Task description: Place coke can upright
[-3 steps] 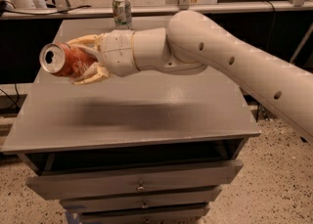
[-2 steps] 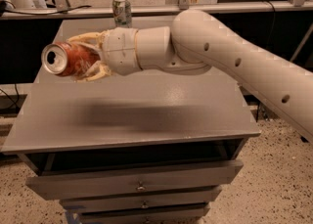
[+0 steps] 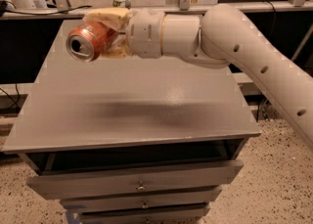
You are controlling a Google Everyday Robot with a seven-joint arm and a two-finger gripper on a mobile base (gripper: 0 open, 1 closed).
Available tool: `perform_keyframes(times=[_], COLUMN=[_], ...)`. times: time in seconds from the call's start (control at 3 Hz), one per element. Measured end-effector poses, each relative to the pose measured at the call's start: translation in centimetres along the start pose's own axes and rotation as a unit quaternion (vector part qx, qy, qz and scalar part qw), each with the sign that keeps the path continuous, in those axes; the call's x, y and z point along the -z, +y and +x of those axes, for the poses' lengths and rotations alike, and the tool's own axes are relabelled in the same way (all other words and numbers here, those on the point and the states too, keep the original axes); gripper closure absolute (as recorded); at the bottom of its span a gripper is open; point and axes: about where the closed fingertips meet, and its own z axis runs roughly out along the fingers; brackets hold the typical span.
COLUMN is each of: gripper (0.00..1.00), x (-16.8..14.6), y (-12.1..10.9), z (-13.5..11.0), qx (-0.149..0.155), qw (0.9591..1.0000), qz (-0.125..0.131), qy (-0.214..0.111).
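Note:
The red coke can is held in the air above the back left part of the grey cabinet top. It lies on its side, its silver top facing the camera and to the left. My gripper is shut on the can, its pale fingers wrapped over the can's body. The white arm reaches in from the right.
A green-and-white can stands upright at the cabinet's far edge, partly behind the gripper. The cabinet has drawers at the front. A rail with metal legs runs behind, and speckled floor lies around.
The gripper with the can has risen and moved a little right. The can stays on its side.

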Motion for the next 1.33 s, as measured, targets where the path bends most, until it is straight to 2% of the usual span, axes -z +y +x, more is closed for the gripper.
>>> perform_keyframes(times=[0.33,0.67,1.0,1.33], gripper=[1.00,1.00,1.00,1.00], x=[-0.2,-0.3,-0.7,-1.2], y=[-0.8,-0.7,-1.4,-2.0], z=[0.1,0.1,-0.3,0.8], qx=[0.074,0.074,0.132,0.239], qw=[0.9972,0.9972,0.9913,0.9709], qz=[0.006,0.005,-0.002,0.016], qy=[-0.001,-0.001,-0.009,0.008])
